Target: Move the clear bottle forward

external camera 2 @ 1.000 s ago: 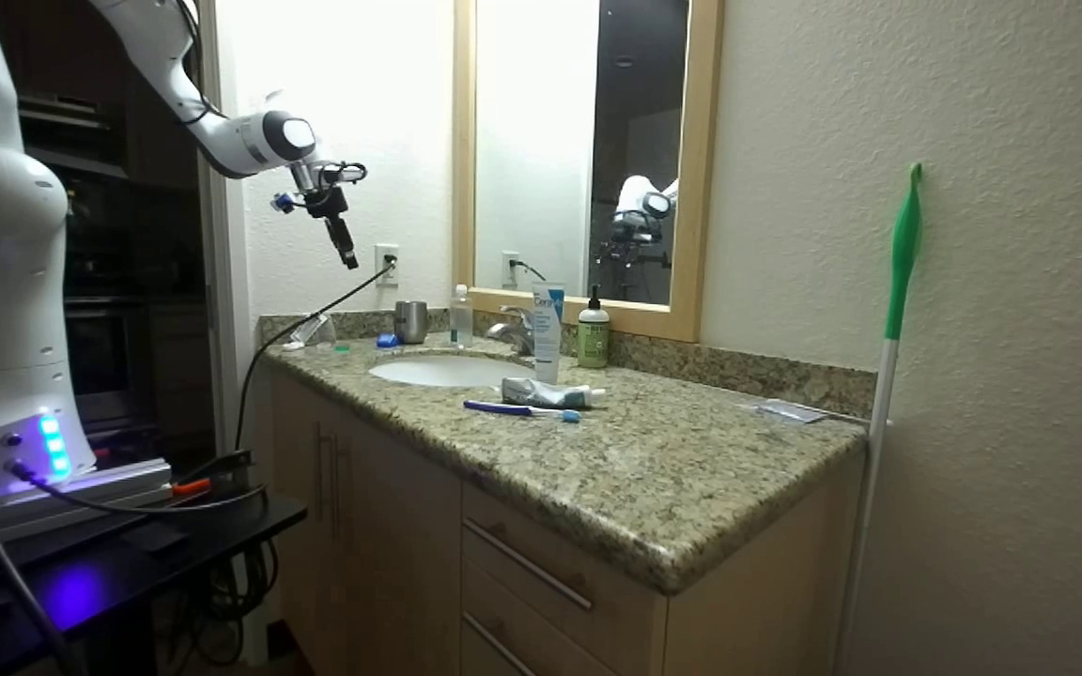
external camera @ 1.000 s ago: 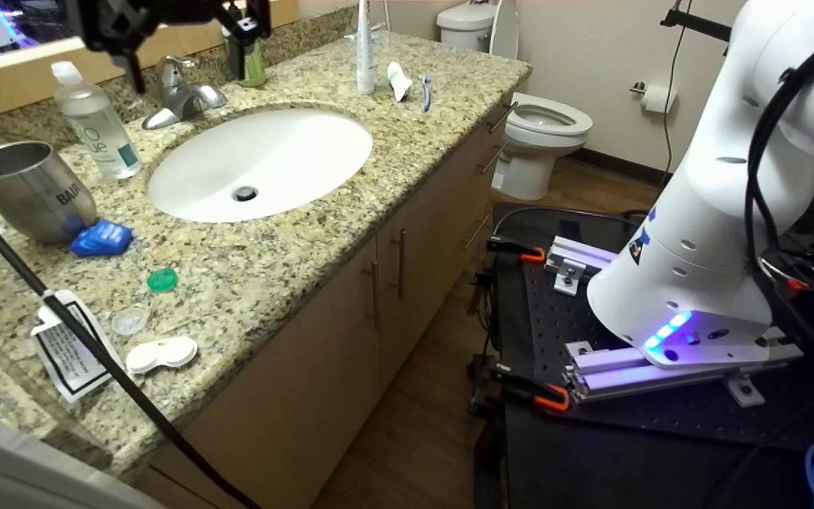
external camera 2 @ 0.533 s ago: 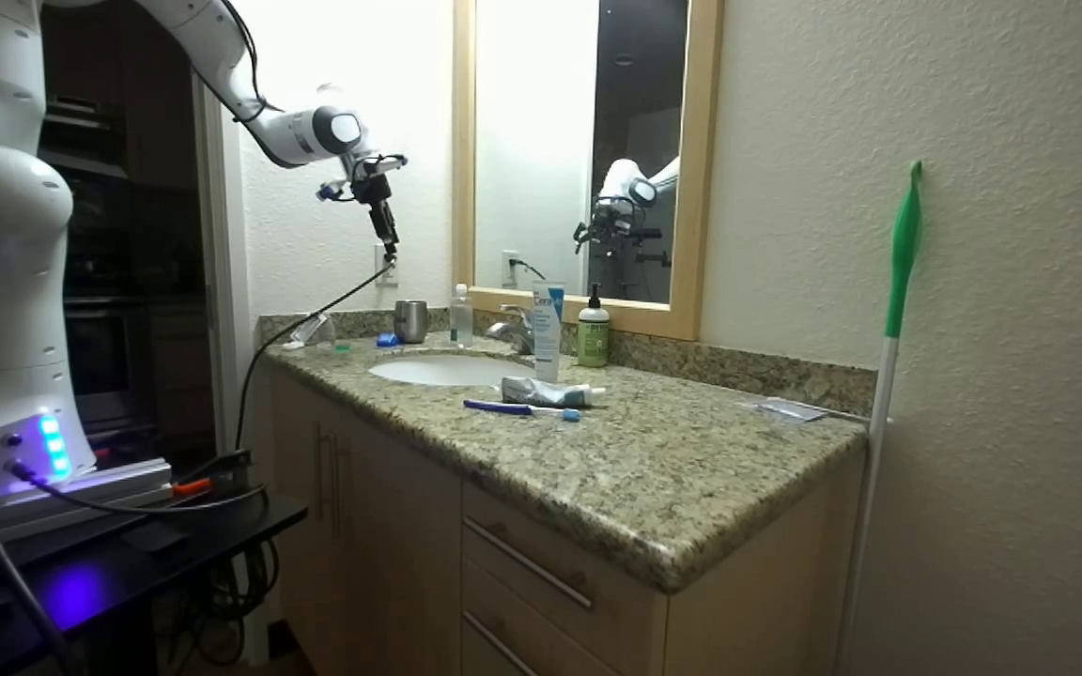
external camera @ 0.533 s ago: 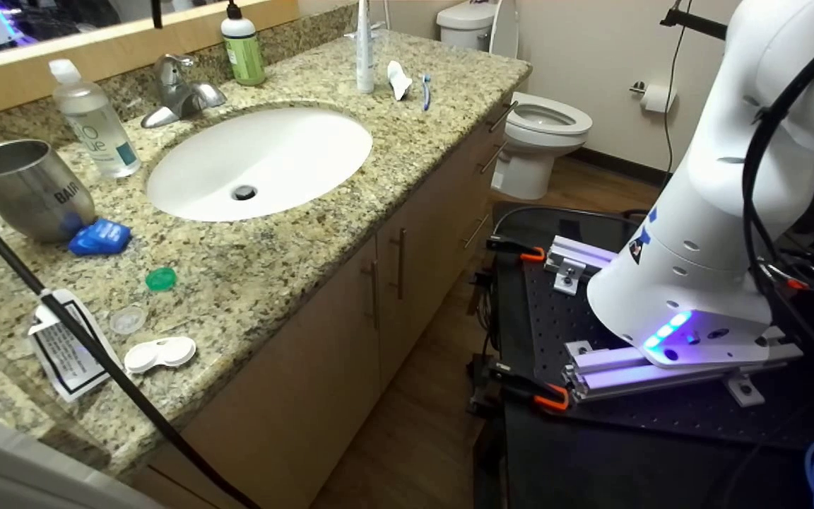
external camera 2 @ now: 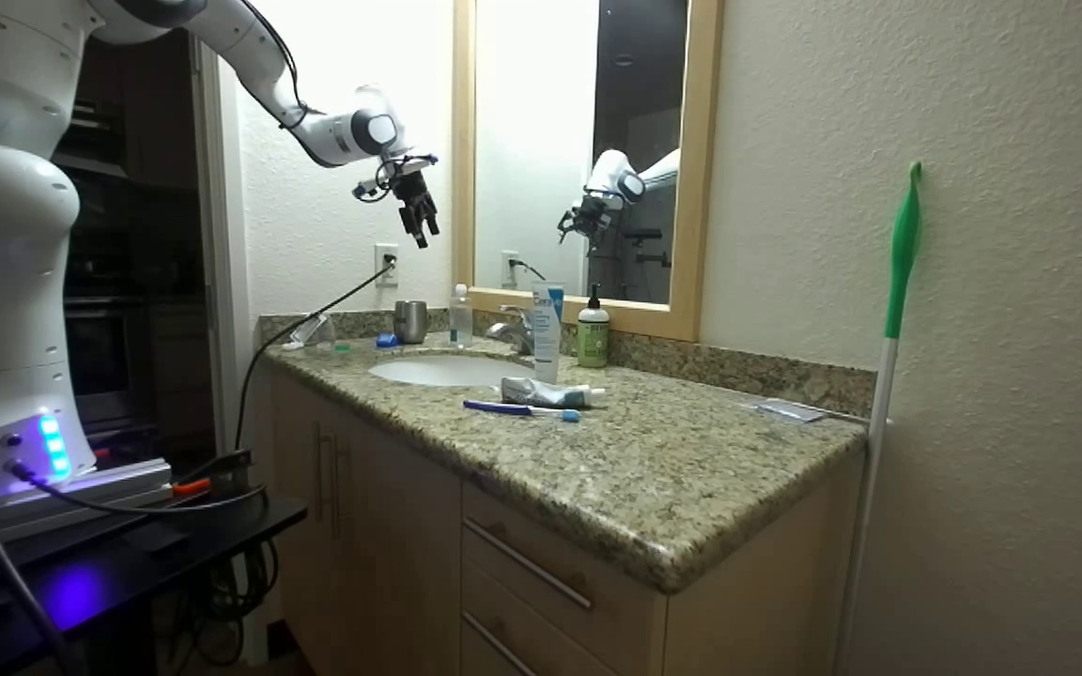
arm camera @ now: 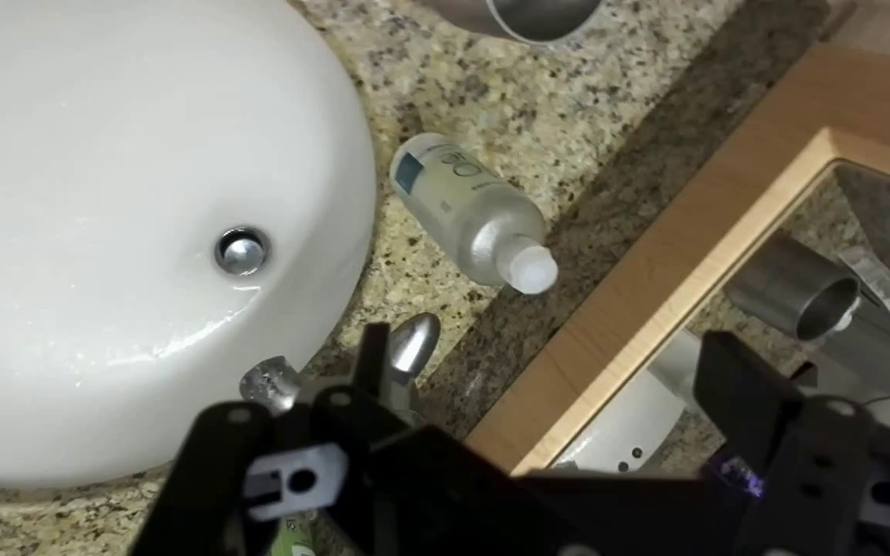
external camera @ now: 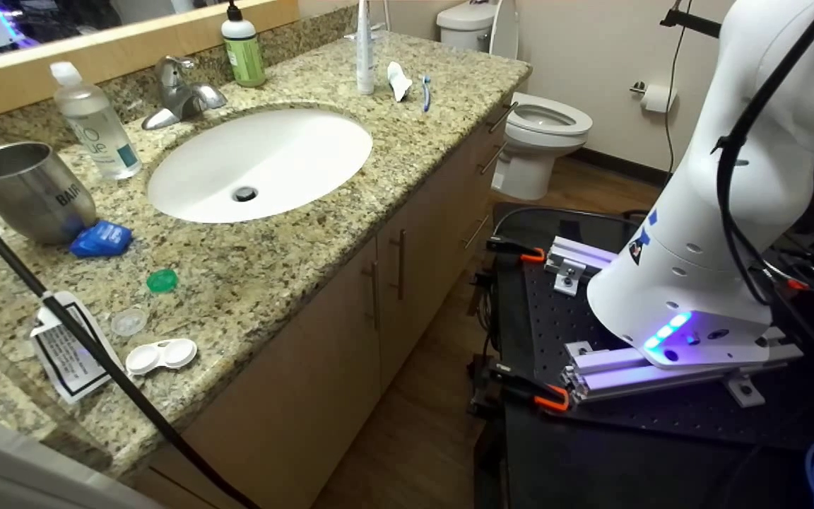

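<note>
A clear plastic bottle with a pale cap and a teal block on its label stands upright on the speckled granite desk, just beside the white oval sink, between a tapered grey metal cup and a chrome faucet. The label curves out of sight, so its lettering reads only in part. In an exterior view the top edge clips a standing white tube and a green pump bottle, the white robot arm runs off at the top and right, and a black cable hides part of a white printed packet. Whether the small blue packet touches the cup I cannot tell. In the wrist view the cup and sink are cut off by the edges, and the black tool covers much of the faucet.

In an exterior view the tool hangs above the desk, well apart from the bottle, its two fingers spread. In the wrist view the fingertips stand far apart, and the gap between them shows the wooden mirror frame and a piece of the mirror behind.
</note>
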